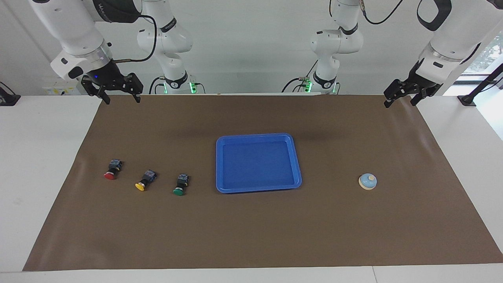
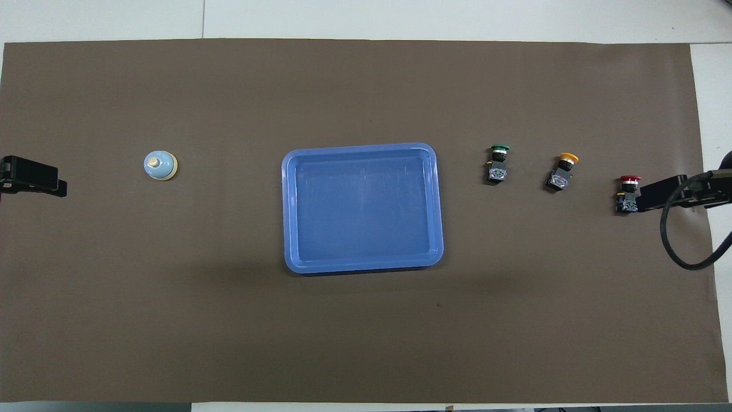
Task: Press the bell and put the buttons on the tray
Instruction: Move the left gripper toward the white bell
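Observation:
The blue tray [image 1: 257,163] lies empty at the middle of the brown mat, also in the overhead view [image 2: 362,207]. The bell [image 1: 368,181] [image 2: 160,165] stands toward the left arm's end. The red button [image 1: 110,171] [image 2: 627,193], yellow button [image 1: 144,181] [image 2: 563,170] and green button [image 1: 180,186] [image 2: 497,163] lie on their sides in a row toward the right arm's end. My right gripper [image 1: 120,97] [image 2: 646,200] is open, raised over the mat's right end. My left gripper [image 1: 400,102] [image 2: 40,182] is open, raised over the mat's edge at its own end.
The brown mat [image 1: 251,228] covers most of the white table [image 1: 39,157]. A black cable [image 2: 675,252] loops from the right arm. Both arm bases [image 1: 175,80] stand at the table's edge by the robots.

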Robot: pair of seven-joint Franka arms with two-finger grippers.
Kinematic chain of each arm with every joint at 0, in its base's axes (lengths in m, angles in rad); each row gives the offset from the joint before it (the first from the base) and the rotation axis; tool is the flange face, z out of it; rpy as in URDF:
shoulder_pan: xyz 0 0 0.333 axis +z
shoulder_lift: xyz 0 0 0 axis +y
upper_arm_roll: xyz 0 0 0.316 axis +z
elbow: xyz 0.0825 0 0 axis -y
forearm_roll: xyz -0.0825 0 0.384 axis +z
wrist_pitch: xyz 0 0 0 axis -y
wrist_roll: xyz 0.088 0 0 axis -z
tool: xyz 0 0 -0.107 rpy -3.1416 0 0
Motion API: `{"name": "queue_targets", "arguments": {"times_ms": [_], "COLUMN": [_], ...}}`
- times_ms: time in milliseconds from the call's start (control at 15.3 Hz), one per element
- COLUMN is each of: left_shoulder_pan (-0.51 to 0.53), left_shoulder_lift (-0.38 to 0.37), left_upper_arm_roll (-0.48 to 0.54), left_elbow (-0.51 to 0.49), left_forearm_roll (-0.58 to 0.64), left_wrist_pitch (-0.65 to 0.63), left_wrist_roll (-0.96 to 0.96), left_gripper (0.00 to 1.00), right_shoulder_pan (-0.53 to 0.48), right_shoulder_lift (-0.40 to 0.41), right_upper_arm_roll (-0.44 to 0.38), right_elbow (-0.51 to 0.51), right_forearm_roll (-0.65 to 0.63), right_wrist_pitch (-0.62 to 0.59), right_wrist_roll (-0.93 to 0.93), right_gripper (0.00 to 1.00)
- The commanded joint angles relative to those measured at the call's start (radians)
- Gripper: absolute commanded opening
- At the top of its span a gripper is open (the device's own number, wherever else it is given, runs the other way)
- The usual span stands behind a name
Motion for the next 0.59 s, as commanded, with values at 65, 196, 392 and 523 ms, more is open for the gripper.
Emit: {"name": "queue_targets", "arguments": {"times_ms": [65, 196, 392, 523], "left_shoulder_pan": [-0.01, -0.012, -0.01, 0.0], "left_shoulder_lift": [-0.009, -0.008, -0.035, 0.012], "left_upper_arm_roll": [0.003, 0.004, 0.003, 0.003], "left_elbow": [-0.004, -0.006, -0.143, -0.176], "left_forearm_roll": [0.006, 0.006, 0.006, 0.006], "left_wrist_pitch": [0.008, 0.026, 0.225, 0.305], "left_wrist_roll": [0.003, 0.001, 0.012, 0.014], "left_gripper": [1.0, 1.0, 0.44, 0.02], "right_shoulder_pan": [-0.018, -0.018, -0.018, -0.018], "right_shoulder_lift": [-0.01, -0.01, -0.01, -0.01], "right_upper_arm_roll": [0.012, 0.013, 0.012, 0.012], "right_elbow": [-0.007, -0.007, -0.008, -0.007], "right_forearm_roll": [0.0, 0.0, 0.0, 0.0], "right_wrist_pitch": [-0.003, -0.003, -0.003, -0.003], "right_wrist_roll": [-0.022, -0.02, -0.02, -0.02], "right_gripper": [1.0, 1.0, 1.0, 1.0]}}
